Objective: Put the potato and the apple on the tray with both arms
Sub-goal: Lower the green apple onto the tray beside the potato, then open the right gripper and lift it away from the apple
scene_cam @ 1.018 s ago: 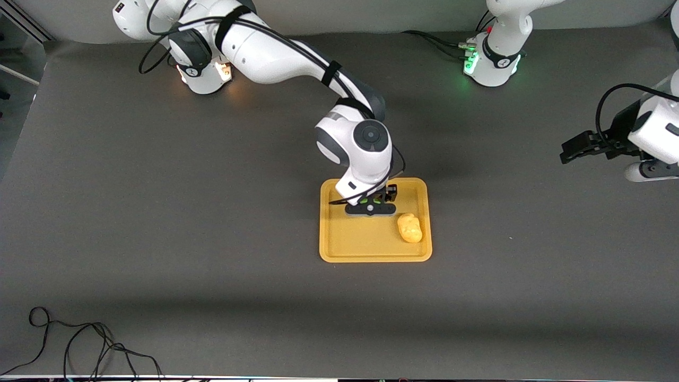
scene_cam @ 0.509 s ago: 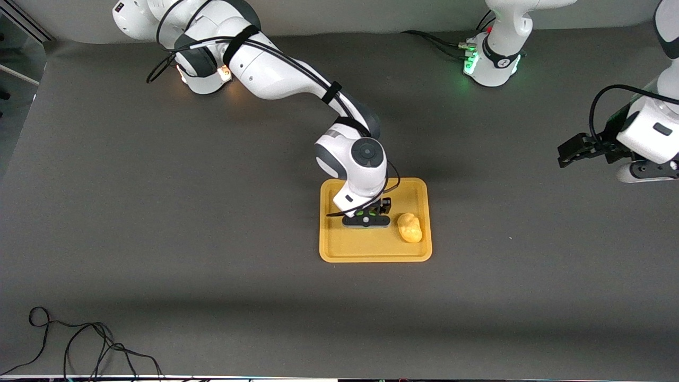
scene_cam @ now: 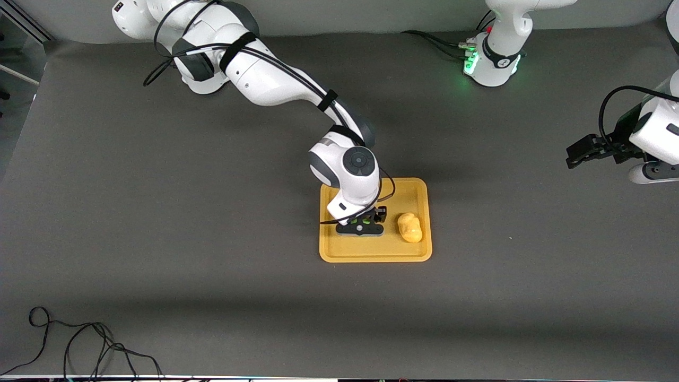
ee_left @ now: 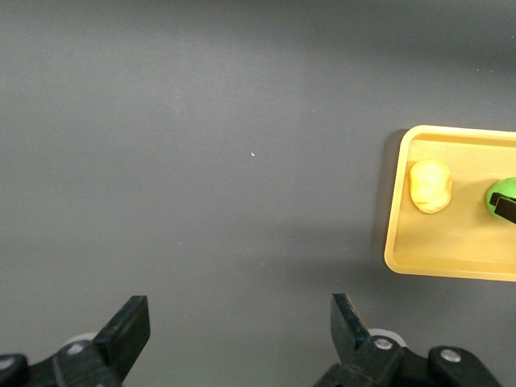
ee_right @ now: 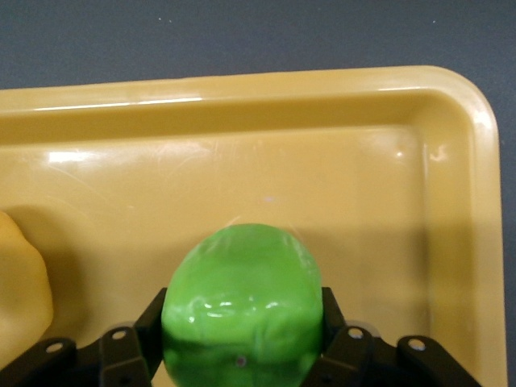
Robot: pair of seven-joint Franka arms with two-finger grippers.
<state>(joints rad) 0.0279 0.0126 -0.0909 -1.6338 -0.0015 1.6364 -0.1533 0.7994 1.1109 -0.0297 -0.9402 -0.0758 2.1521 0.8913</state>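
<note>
1. Front view: right arm reaches from its base down over the tray; right gripper sits low over the tray floor, toward the right arm's end of it. A sliver of green, the apple, shows under the wrist. Whether the apple touches the tray floor cannot be told here.
2. Front view: potato lies on the tray, toward the left arm's end, just beside the right gripper but apart from it.
3. Front view: left arm waits at its end of the table; left gripper is up over bare table, well apart from the tray.
4. Left wrist view: left gripper has its fingers spread wide with nothing between them, bare table below. Tray is in view farther off, with the potato on it and the apple at the frame edge, partly covered by a black finger.
5. Right wrist view: right gripper is clamped on the apple, one finger on each side. Tray fills the view beneath; potato is just beside the apple, at the frame edge.
</note>
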